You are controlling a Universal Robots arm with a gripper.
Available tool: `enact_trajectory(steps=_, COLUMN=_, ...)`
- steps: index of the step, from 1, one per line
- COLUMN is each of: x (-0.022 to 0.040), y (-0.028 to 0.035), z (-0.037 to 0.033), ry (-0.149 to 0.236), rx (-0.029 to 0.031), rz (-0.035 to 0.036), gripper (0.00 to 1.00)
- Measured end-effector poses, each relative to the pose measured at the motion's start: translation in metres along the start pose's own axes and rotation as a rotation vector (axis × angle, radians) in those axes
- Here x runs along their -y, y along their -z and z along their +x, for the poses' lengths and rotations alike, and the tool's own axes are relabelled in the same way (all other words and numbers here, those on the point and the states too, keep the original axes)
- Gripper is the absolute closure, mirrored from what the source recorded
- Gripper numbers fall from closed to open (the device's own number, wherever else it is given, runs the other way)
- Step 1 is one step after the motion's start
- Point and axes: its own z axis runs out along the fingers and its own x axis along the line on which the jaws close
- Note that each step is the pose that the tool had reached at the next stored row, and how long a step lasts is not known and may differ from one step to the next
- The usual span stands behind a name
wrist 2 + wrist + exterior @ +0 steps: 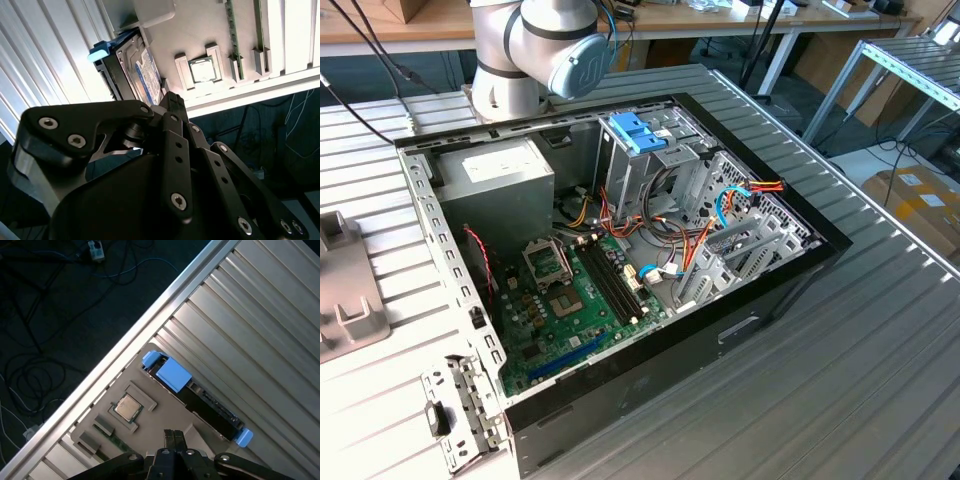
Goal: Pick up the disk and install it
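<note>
The disk point(207, 402) stands on its long edge in a slot of a grey holder tray point(165, 415) on the ribbed metal table. It has a dark body, bright blue rails and a blue end tab point(243, 437). In the second wrist view the disk point(135, 70) shows its labelled face beside its blue tab point(100, 50). In both wrist views my black gripper point(173, 434) point(170, 100) hovers close to the disk's side. The fingertips are together, with nothing between them and clear of the disk.
An open computer case point(790, 265) lies on the table. It holds a grey power-supply box point(500, 175), a green motherboard point(570, 300), loose cables and a drive cage with a pale blue latch point(638, 130). The holder tray also carries a processor chip point(127, 407). The table edge point(150, 315) runs near the tray.
</note>
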Motion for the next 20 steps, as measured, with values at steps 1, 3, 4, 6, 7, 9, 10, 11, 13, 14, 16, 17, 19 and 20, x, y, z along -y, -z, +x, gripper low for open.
enact_trajectory(steps=1, x=0.0, y=0.0, z=0.0, ry=0.003, rx=0.0, rz=0.0, gripper=0.89)
enact_trajectory(steps=3, x=0.0, y=0.0, z=0.0, ry=0.01, rx=0.0001, rz=-0.0002, gripper=0.89)
enact_trajectory(steps=4, x=0.0, y=0.0, z=0.0, ry=0.012, rx=0.0001, rz=-0.0003, gripper=0.89)
enact_trajectory(steps=6, x=0.0, y=0.0, z=0.0, ry=0.019, rx=0.0002, rz=-0.0005, gripper=0.89)
enact_trajectory(steps=7, x=0.0, y=0.0, z=0.0, ry=0.022, rx=0.0002, rz=-0.0006, gripper=0.89)
enact_trajectory(steps=9, x=0.0, y=0.0, z=0.0, ry=0.029, rx=0.0002, rz=-0.0008, gripper=0.89)
enact_trajectory(steps=10, x=0.0, y=0.0, z=0.0, ry=0.032, rx=0.0002, rz=-0.0009, gripper=0.89)
enact_trajectory(steps=11, x=0.0, y=0.0, z=0.0, ry=0.037, rx=0.0002, rz=-0.001, gripper=0.89)
enact_trajectory(steps=13, x=0.0, y=0.0, z=0.0, ry=0.045, rx=0.0003, rz=-0.0013, gripper=0.89)
enact_trajectory(steps=14, x=0.0, y=0.0, z=0.0, ry=0.05, rx=0.0003, rz=-0.0014, gripper=0.89)
enact_trajectory(steps=16, x=0.0, y=0.0, z=0.0, ry=0.057, rx=0.0003, rz=-0.0016, gripper=0.89)
enact_trajectory(steps=17, x=0.0, y=0.0, z=0.0, ry=0.061, rx=0.0004, rz=-0.0017, gripper=0.89)
enact_trajectory(steps=19, x=0.0, y=-0.0001, z=0.0, ry=0.072, rx=0.0005, rz=-0.002, gripper=0.89)
enact_trajectory(steps=20, x=0.0, y=-0.0001, z=0.0, ry=0.077, rx=0.0005, rz=-0.0021, gripper=0.89)
